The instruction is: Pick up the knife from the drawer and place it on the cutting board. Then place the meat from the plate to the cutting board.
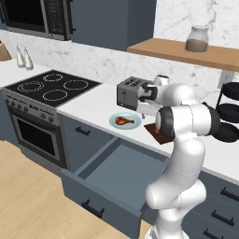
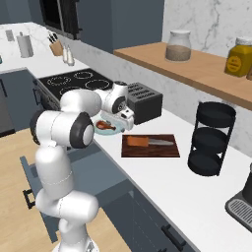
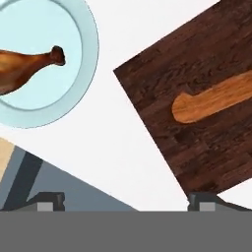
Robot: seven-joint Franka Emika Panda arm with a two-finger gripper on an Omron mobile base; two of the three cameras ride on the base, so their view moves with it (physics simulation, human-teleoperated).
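Note:
The knife [image 2: 147,141], with its orange-brown handle [image 3: 211,101], lies flat on the dark cutting board [image 2: 150,149] [image 3: 162,74]. Left of the board stands the pale blue-green plate [image 1: 114,122] [image 3: 91,64] with the meat [image 1: 124,121] [image 3: 24,64] on it, a glossy brown drumstick. My gripper [image 3: 130,202] [image 2: 126,122] hovers open above the white counter between plate and board, nothing between its fingers. In the left base view my arm covers most of the cutting board [image 1: 154,133]. The slate-blue drawer [image 1: 121,170] stands pulled out below the counter, with bare floor.
A grey toaster [image 1: 130,91] stands behind the plate. The stove [image 1: 51,88] is to the left. A black tiered rack [image 2: 211,140] and a coffee machine [image 2: 243,202] stand right of the board. A wooden shelf [image 2: 197,66] with jars runs above.

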